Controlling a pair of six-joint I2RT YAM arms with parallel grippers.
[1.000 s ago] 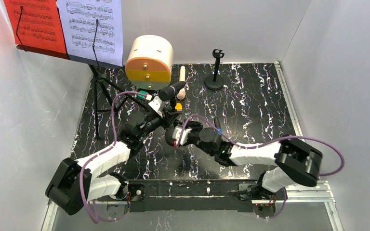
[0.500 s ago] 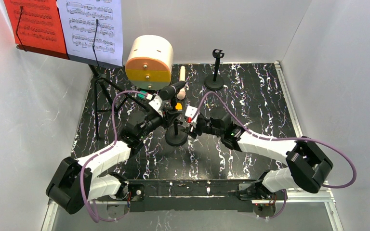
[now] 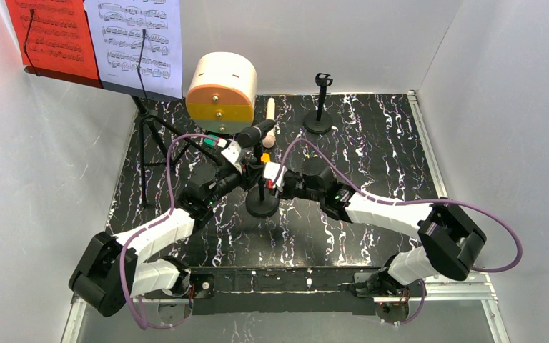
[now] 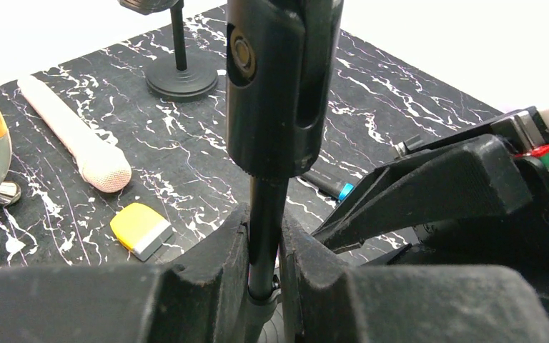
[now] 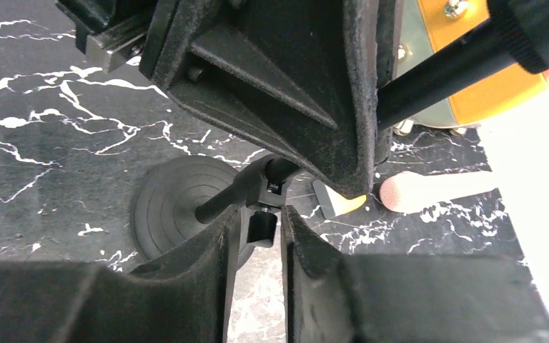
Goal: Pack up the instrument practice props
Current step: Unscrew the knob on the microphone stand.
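The mic holder (image 4: 279, 86), w/ black mic (image 3: 256, 133) at its top end, is stood mid-table and its thin stem is clamped by the left gripper (image 4: 264, 239). The right gripper (image 5: 261, 218) is placed at the clamp knob partway up the stem, fingers either side w/ a narrow gap, but contact can't be told. The cream mic (image 4: 78, 143) is laid flat near the orange-cream drum (image 3: 221, 89), a 2nd holder (image 3: 319, 107) is stood at the back, and the red page (image 3: 50, 36) and white page (image 3: 139, 39) are seen on the rack (image 3: 121, 86) at back-left.
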